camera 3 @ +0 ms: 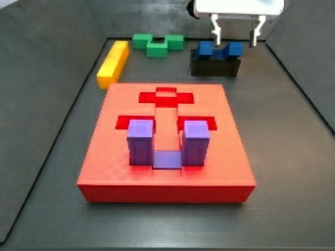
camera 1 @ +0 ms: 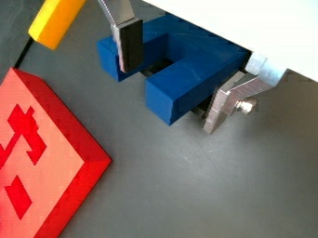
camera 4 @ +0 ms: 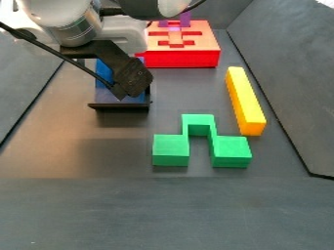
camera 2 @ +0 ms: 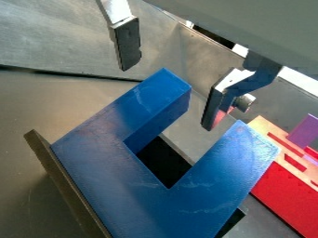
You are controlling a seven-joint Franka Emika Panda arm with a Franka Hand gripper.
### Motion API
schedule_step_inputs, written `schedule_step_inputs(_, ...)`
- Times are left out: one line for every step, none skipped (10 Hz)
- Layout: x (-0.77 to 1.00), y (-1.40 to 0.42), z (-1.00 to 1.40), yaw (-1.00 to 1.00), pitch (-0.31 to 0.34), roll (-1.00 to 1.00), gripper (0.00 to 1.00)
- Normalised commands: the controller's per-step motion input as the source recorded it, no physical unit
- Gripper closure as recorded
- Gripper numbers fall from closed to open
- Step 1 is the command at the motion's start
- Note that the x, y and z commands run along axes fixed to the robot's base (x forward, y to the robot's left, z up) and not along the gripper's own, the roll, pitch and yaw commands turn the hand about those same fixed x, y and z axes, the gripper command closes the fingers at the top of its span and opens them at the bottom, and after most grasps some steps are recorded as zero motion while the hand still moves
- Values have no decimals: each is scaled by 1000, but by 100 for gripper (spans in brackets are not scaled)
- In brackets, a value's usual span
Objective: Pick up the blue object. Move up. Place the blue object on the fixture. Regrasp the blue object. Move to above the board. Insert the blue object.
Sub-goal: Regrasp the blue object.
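Currently the dark blue U-shaped block point(camera 3: 217, 49) sat prongs-up in the small black box-like fixture point(camera 3: 216, 67) beyond the large flat red board's point(camera 3: 118, 147) far edge. Gripper point(camera 2: 174, 74) hovered over it, fingers point(camera 1: 125, 45) spread, apparently not touching.

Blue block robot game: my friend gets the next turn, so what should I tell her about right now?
Tool: open, fingers above the blue object, not squeezing it.
Blue object: sitting prongs-up on the fixture, off the board's far right corner in a side view.
Board: red, with a purple block already in it.
Done: blue object picked up and put on the fixture.
Left: regrasp it, carry it above the board, insert it.
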Motion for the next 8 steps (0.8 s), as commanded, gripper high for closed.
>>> schedule_step_inputs(0, 31, 226, -60, -9, -69, 0)
schedule_step_inputs(83, 123, 523, -180, 0, -177, 0)
schedule_step_inputs(149, 143, 694, -217, 0, -197, 0)
schedule_step_inputs(189, 166, 680, -243, 0, -220, 0)
schedule_step_inputs(160, 0, 231, -260, 0, 0, 0)
schedule_step_inputs(40, -209, -49, -251, 0, 526, 0)
schedule_step_inputs(0, -406, 0, -220, 180, 914, 0)
schedule_step_inputs(86, -460, 0, -131, 389, 1000, 0)
